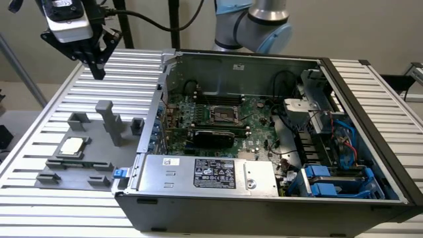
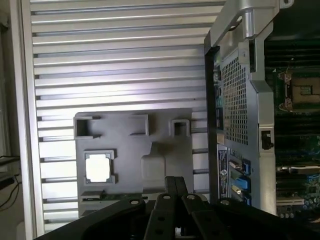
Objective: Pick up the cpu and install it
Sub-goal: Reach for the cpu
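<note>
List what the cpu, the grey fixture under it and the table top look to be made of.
The cpu: pale silver-beige metal lid, dull sheen, darker rim. The grey fixture: likely moulded or printed plastic, matte, uniform grey with no glints. The table top: probably aluminium profile, given the light metallic ribbed slats with soft reflections.

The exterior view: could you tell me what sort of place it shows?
Probably a robotics lab's computer-assembly bench: an open PC case with motherboard, a fixture plate holding the cpu, a slotted aluminium table.
</note>
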`<state>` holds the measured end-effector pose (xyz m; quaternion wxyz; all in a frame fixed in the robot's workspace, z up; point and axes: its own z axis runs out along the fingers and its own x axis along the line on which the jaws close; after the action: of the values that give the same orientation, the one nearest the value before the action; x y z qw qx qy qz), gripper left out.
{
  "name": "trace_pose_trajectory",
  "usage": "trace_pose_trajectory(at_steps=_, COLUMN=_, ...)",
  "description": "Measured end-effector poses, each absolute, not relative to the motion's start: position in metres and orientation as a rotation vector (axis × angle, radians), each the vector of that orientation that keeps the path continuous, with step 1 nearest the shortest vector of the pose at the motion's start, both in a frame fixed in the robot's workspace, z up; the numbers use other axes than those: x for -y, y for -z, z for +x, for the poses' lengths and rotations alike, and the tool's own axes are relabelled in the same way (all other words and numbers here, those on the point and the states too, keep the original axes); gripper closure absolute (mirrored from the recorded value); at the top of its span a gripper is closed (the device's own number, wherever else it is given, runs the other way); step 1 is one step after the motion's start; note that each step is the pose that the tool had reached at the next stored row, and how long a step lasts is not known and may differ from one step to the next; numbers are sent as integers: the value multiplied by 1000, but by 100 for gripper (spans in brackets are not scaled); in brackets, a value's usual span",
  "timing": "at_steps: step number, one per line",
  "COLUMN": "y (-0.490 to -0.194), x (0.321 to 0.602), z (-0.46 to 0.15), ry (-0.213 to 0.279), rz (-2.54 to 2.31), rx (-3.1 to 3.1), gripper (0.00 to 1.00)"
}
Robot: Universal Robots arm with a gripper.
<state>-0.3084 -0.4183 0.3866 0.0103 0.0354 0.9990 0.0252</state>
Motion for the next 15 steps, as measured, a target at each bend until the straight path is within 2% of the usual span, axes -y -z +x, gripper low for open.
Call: trace_pose_trajectory(at_steps=15, y=-377, x=418, z=-377, ry=-79, rz=110, rx=-3118, gripper=89)
